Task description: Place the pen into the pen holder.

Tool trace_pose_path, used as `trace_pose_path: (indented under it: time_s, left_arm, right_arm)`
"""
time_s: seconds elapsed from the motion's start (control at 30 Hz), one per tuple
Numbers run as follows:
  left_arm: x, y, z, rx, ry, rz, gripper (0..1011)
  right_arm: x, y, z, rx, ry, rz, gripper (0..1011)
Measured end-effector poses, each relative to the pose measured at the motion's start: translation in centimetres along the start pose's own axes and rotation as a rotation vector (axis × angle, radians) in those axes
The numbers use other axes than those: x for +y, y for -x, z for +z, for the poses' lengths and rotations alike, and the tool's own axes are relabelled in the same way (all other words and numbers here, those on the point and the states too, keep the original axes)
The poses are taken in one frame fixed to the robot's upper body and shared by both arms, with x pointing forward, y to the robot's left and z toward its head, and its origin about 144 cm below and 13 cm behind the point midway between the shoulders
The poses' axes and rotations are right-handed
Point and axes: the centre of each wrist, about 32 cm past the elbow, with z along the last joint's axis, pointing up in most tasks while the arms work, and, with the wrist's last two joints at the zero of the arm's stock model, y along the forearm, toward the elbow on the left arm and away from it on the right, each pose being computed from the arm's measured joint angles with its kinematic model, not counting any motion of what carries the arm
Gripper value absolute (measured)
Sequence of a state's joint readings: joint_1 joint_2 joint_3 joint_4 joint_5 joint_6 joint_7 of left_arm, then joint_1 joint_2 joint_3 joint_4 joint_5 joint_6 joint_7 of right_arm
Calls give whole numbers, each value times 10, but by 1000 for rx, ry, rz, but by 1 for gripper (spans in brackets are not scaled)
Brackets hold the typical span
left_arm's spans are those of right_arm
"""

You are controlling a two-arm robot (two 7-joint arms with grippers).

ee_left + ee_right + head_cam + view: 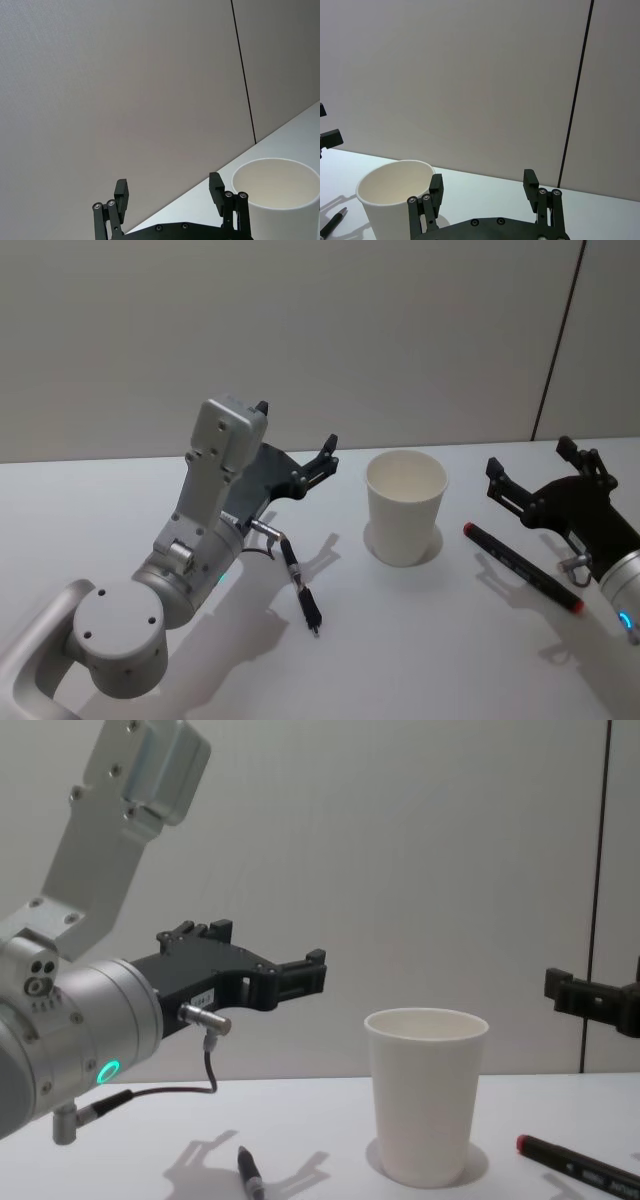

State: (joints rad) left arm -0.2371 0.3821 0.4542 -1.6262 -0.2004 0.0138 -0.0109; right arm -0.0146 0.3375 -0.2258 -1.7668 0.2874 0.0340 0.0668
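Note:
The pen holder, a white paper cup (405, 506), stands upright and empty mid-table, also seen in the chest view (425, 1095). A black pen (303, 590) lies on the table left of it, under my left arm. A black marker pen with red ends (522, 567) lies to the cup's right. My left gripper (297, 426) hovers open and empty left of the cup, above the table. In the left wrist view the left gripper (169, 192) has the cup (280, 195) beside it. My right gripper (528, 456) hangs open and empty right of the cup, over the marker.
The white table (420, 660) runs to a plain wall with a dark vertical seam (558, 340). A thin cable (285, 550) loops from the left wrist down near the black pen. In the right wrist view the cup (395, 195) stands near the right gripper (483, 186).

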Motion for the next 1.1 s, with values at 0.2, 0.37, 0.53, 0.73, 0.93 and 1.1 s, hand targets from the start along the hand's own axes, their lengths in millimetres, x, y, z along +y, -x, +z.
trace_pose_path:
  time_s: [0.2,0.37,0.53,0.73,0.93,1.1]
  left_arm:
    - [0,0,0,0,0,0,1001]
    - [0,0,0,0,0,0,1001]
    - [0,0,0,0,0,0,1001]
    - [0,0,0,0,0,0,1001]
    - [0,0,0,0,0,0,1001]
    - [0,0,0,0,0,0,1001]
  right_arm:
    - [0,0,0,0,0,0,1001]
    - [0,0,0,0,0,0,1001]
    - [0,0,0,0,0,0,1001]
    - [0,0,0,0,0,0,1001]
    - [0,0,0,0,0,0,1001]
    - [0,0,0,0,0,0,1001]
